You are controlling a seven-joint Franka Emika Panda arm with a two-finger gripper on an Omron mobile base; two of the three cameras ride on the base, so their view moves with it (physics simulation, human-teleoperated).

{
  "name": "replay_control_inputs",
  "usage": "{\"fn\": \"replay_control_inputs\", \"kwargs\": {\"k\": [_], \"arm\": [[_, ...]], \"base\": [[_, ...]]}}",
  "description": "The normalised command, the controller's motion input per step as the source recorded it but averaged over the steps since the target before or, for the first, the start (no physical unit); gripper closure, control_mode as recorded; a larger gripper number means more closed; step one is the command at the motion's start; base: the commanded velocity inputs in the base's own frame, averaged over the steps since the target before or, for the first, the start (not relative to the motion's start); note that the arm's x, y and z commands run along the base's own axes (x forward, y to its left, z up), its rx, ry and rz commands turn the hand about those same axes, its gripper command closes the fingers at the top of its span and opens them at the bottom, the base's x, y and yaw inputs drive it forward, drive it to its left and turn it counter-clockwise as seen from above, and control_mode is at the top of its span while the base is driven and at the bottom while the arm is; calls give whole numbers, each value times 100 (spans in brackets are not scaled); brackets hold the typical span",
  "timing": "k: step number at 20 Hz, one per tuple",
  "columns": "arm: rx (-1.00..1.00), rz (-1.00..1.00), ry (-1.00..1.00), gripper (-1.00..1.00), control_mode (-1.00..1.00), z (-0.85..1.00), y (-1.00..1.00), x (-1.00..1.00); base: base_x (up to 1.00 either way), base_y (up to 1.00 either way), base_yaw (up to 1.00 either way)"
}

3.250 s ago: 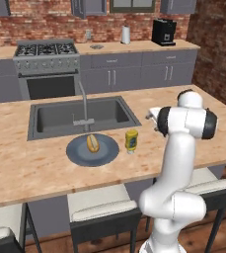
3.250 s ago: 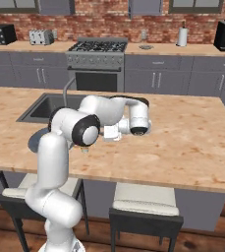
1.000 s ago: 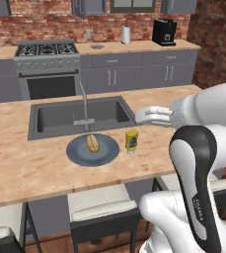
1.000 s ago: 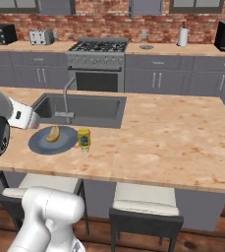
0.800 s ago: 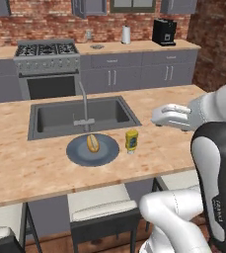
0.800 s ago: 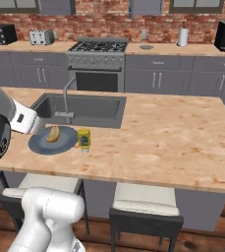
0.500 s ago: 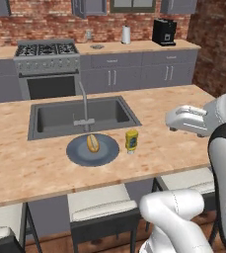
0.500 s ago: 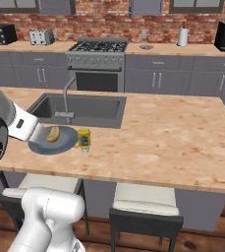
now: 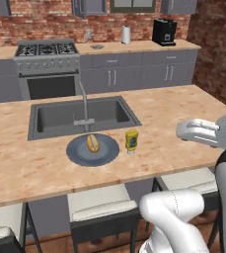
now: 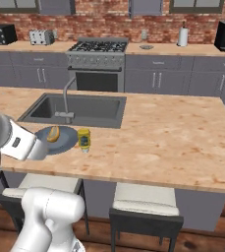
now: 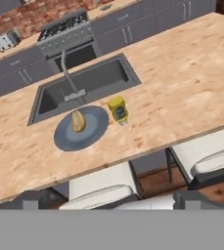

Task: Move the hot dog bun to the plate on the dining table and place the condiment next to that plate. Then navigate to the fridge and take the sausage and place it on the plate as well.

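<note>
On the blue-grey plate (image 9: 93, 150), the hot dog bun (image 9: 92, 143) is lying just above the middle, its length running toward the sink. At the plate's three o'clock in the left base view, the condiment (image 9: 131, 141) is standing upright just beside the rim, a yellow squeeze bottle with a dark label; whether bottle and rim are touching cannot be told. Both are sitting on the dining table (image 9: 173, 113), whose pale wood-grain top is stretching from edge to edge of the picture. At the plate's twelve o'clock, the grey sink (image 9: 80, 116) is lying sunk into the table, with the faucet (image 9: 84, 106) rising at its near edge, close to the plate. Pale-cushioned stools (image 9: 100, 202) are standing tucked under the table's near side.

Well apart from bun and bottle, at about three o'clock in that view, the white arm's hand (image 9: 199, 132) is hanging over the table's right end. From the hand view, the tool (image 11: 111, 199) is looking down on plate, bun and bottle from above the stools, its two dark fingertips (image 11: 194, 197) spread wide at the bottom corners with nothing between them.

Beyond the table, at twelve o'clock, a stove (image 9: 47, 66) is standing among grey cabinets, with a black coffee machine (image 9: 164, 32) on the far counter before a red brick wall (image 9: 45, 20).
</note>
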Motion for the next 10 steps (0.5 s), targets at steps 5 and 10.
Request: {"fn": "replay_control_inputs", "kwargs": {"k": [5, 10], "arm": [[-2, -4, 0, -100, 100, -9, 2, -17], [0, 0, 0, -100, 100, 0, 0, 0]], "base": [[-27, 15, 2], [-76, 48, 34]]}}
